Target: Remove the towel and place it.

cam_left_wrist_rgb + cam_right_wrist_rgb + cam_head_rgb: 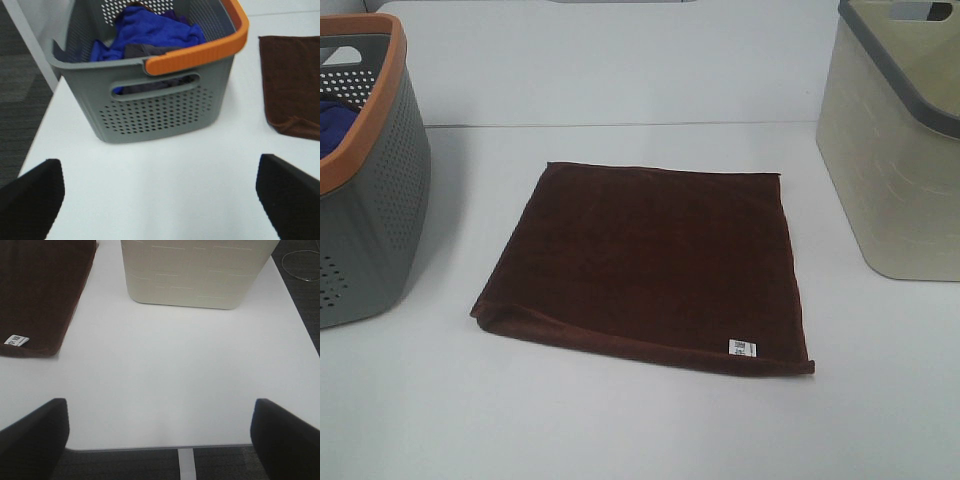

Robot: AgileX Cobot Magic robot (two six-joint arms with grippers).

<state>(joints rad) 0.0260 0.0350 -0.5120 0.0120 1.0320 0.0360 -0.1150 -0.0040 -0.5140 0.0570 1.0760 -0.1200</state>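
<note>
A folded brown towel (650,265) lies flat mid-table (620,420), between a grey orange-rimmed basket (365,180) and a beige bin (895,150); both grippers, left (160,200) and right (160,437), hover spread wide, holding nothing; bare white surface surrounds the towel's edges.
</note>
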